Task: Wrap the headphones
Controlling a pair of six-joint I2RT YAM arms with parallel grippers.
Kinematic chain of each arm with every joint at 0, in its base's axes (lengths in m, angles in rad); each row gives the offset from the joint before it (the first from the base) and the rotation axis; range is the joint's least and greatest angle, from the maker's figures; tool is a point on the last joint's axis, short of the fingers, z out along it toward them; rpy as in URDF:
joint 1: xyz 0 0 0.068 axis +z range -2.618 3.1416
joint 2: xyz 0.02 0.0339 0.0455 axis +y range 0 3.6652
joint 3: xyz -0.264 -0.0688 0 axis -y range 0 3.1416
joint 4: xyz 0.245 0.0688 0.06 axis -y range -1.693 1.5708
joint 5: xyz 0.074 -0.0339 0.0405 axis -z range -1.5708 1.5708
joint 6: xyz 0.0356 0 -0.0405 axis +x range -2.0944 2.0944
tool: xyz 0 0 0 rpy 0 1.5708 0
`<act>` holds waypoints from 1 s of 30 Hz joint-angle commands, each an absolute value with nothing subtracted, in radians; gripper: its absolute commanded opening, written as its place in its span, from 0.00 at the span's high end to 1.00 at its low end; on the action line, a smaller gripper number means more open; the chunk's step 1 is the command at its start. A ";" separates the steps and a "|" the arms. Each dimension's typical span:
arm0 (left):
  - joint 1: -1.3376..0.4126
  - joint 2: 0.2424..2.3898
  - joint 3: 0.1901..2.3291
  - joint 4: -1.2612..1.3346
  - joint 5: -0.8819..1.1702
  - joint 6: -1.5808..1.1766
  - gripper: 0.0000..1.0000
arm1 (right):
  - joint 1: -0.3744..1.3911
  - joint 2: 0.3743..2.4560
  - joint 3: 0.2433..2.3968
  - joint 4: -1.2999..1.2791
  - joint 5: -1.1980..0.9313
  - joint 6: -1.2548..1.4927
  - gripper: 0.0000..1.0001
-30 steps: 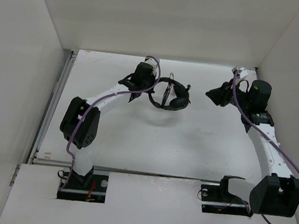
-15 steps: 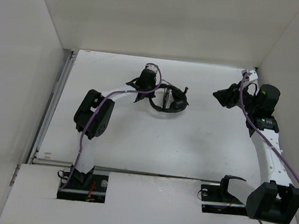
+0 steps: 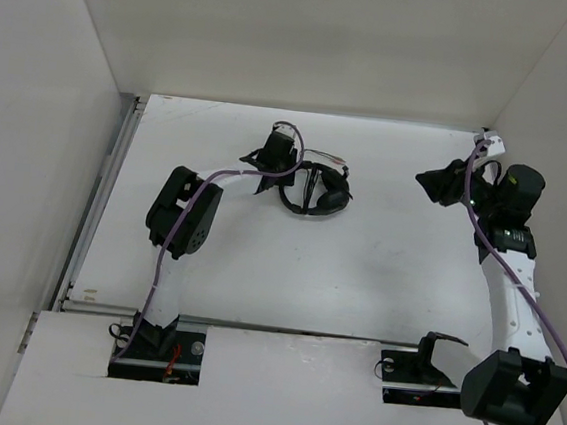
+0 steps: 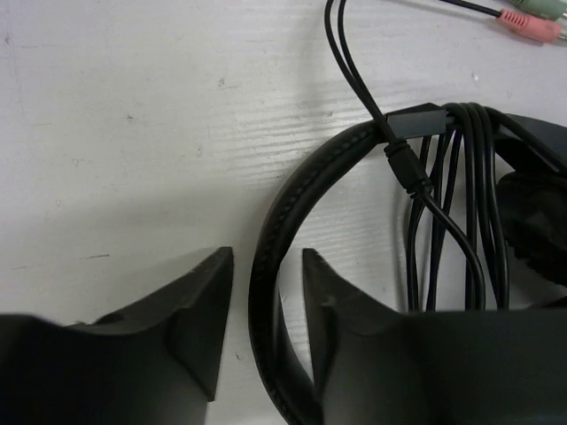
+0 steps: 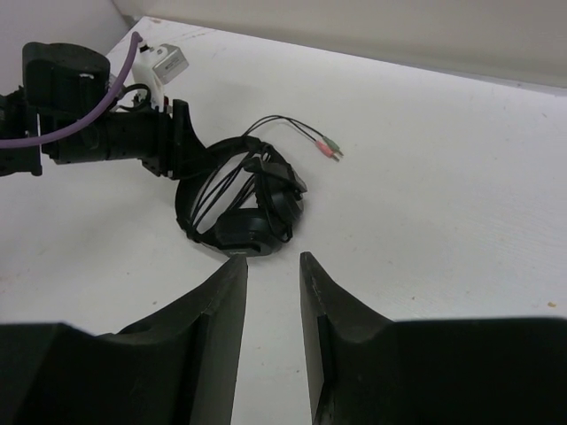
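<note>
The black headphones [image 3: 318, 191] lie on the white table, with the thin dark cable [image 4: 443, 204] wound in several loops across the headband [image 4: 292, 186]. The reddish plug [image 4: 530, 27] lies loose on the table past them, also showing in the right wrist view [image 5: 332, 150]. My left gripper [image 4: 264, 257] straddles the headband with a small gap on each side, so it is open around it; it shows from above [image 3: 292, 173] at the headphones' left. My right gripper [image 5: 273, 258] is slightly open and empty, far to the right [image 3: 429, 181], facing the headphones [image 5: 244, 199].
White walls enclose the table at the left, back and right. A metal rail [image 3: 98, 205] runs along the left edge. A purple robot cable [image 3: 222, 176] drapes along the left arm, another [image 3: 518, 285] along the right arm.
The left arm folded back and brought the headphones slightly nearer, down onto the table. The right arm drew away to the right.
</note>
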State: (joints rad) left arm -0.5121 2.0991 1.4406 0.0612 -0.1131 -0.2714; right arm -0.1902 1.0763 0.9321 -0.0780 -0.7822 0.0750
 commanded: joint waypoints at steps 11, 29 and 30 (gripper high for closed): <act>-0.472 1.791 1.439 -0.015 -0.055 -0.253 0.46 | -0.223 1.017 0.894 -0.015 -0.782 0.068 0.63; 0.017 1.255 1.305 -0.316 -0.078 0.047 0.01 | -0.607 0.858 0.948 -0.238 -0.463 0.046 0.54; 0.042 1.246 1.295 -0.321 -0.069 0.058 0.00 | -0.625 0.847 0.940 -0.253 -0.466 0.048 0.54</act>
State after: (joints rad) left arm -0.0059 1.2686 1.3281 -0.2241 -0.0792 0.0078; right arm -0.5880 0.8768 0.9211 -0.1791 -0.4770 0.0494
